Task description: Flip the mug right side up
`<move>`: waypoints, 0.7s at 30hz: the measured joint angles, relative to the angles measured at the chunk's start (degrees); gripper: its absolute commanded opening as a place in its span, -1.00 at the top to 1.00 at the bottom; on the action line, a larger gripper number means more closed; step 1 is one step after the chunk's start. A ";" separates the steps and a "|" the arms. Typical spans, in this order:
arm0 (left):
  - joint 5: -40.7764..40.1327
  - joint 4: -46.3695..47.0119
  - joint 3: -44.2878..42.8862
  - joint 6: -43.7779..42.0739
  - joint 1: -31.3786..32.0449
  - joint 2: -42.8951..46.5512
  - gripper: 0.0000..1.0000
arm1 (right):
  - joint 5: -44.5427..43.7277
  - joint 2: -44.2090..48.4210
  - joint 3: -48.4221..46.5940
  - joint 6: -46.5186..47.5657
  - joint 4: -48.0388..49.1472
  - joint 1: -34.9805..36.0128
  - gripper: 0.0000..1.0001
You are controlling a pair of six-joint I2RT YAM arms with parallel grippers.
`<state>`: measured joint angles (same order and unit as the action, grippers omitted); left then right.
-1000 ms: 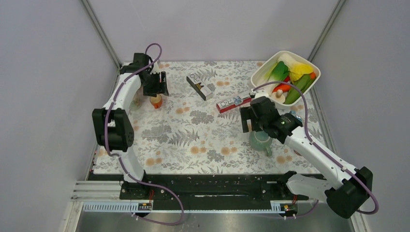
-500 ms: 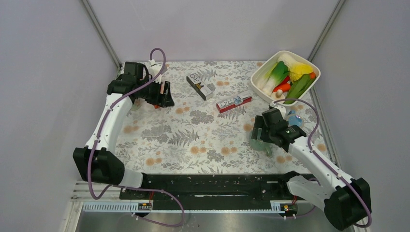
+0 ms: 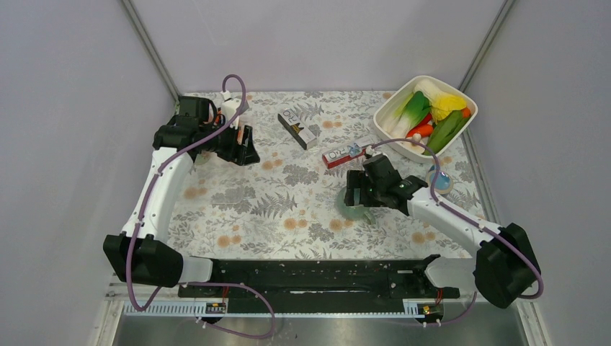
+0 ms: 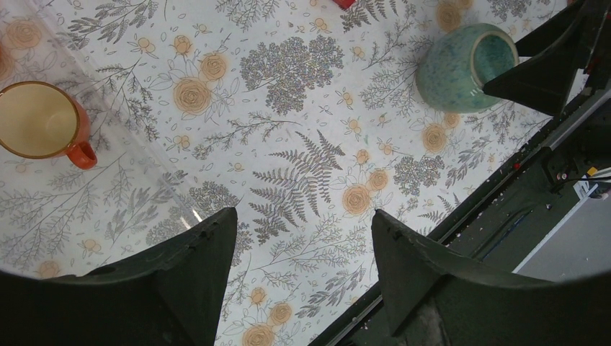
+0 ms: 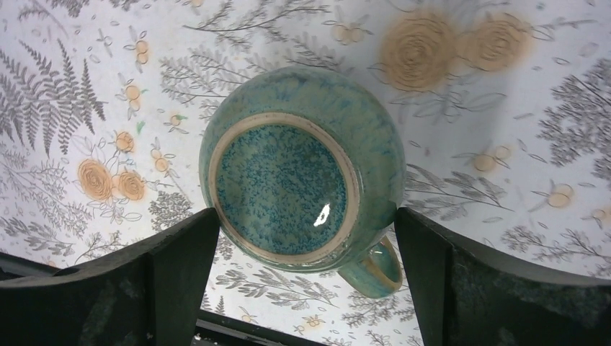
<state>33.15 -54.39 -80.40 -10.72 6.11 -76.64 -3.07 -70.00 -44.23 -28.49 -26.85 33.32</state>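
Observation:
The teal glazed mug [image 3: 353, 209] is upside down, still standing on its rim. In the right wrist view its speckled base [image 5: 284, 180] faces the camera and its handle [image 5: 371, 270] points to the lower right. My right gripper [image 3: 358, 198] is open wide, one finger on each side of the mug's base [image 5: 306, 216]; whether they touch it I cannot tell. The left wrist view shows the mug [image 4: 461, 68] upside down with its base up, by the right fingers [image 4: 547, 72]. My left gripper [image 3: 241, 148] hovers open at the back left, with nothing between its fingers [image 4: 302, 216].
An orange cup [image 4: 39, 119] stands upright under the left arm. A white bowl [image 3: 461, 97] of vegetables sits at the back right, with a small box [image 3: 297, 127], a red box [image 3: 348, 153] and a small bluish object [image 3: 439, 180] nearby. The black rail [image 3: 317, 274] borders the near edge.
The right gripper has swung left and lower, and the mug has gone with it to the left, still upside down on its rim. The left arm has risen and moved sideways.

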 measured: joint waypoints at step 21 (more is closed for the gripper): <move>2.71 -0.04 0.00 -0.98 0.00 1.20 -0.44 | 3.63 -10.54 -11.63 16.87 -19.78 6.71 -0.48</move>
<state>35.86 -54.43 -80.40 -11.70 6.11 -75.44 0.56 -80.53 -55.86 -11.62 -46.63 40.03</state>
